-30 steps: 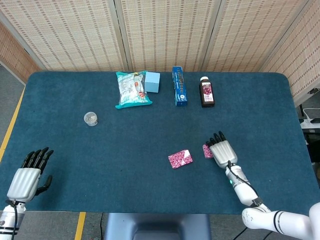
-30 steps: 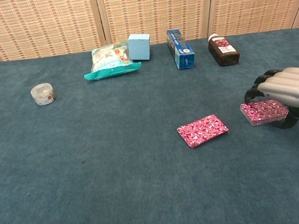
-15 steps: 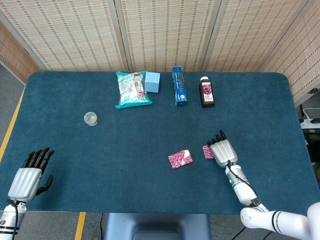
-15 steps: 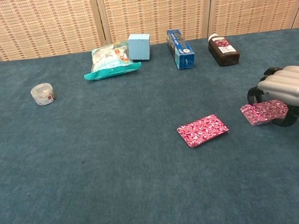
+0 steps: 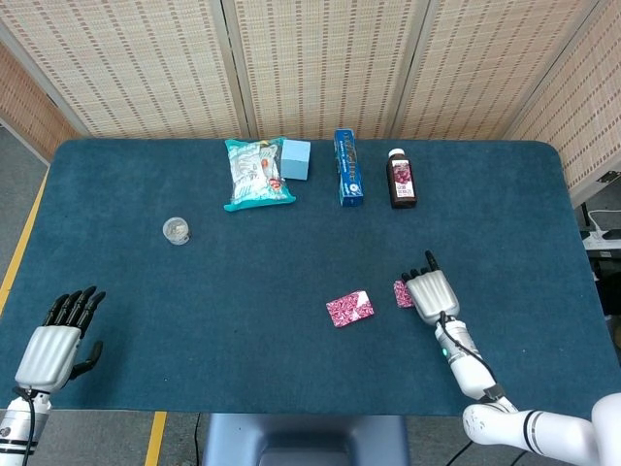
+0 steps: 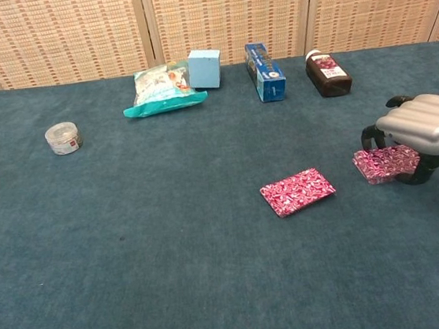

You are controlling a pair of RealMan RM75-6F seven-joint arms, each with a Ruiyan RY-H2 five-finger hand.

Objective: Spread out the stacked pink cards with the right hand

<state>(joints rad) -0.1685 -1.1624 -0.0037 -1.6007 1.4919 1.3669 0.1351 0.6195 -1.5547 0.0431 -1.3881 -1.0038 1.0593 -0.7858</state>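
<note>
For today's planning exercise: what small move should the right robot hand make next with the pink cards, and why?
Probably slide the right robot hand a little further right, fingers pressing the pink patterned card beneath them. The other pink patterned card already lies apart on the blue cloth table.

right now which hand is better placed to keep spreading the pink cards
The right hand: it is already over the pink card on its side, fingers curled at its edges. The left hand sits at the far left table edge, away from both cards.
</note>
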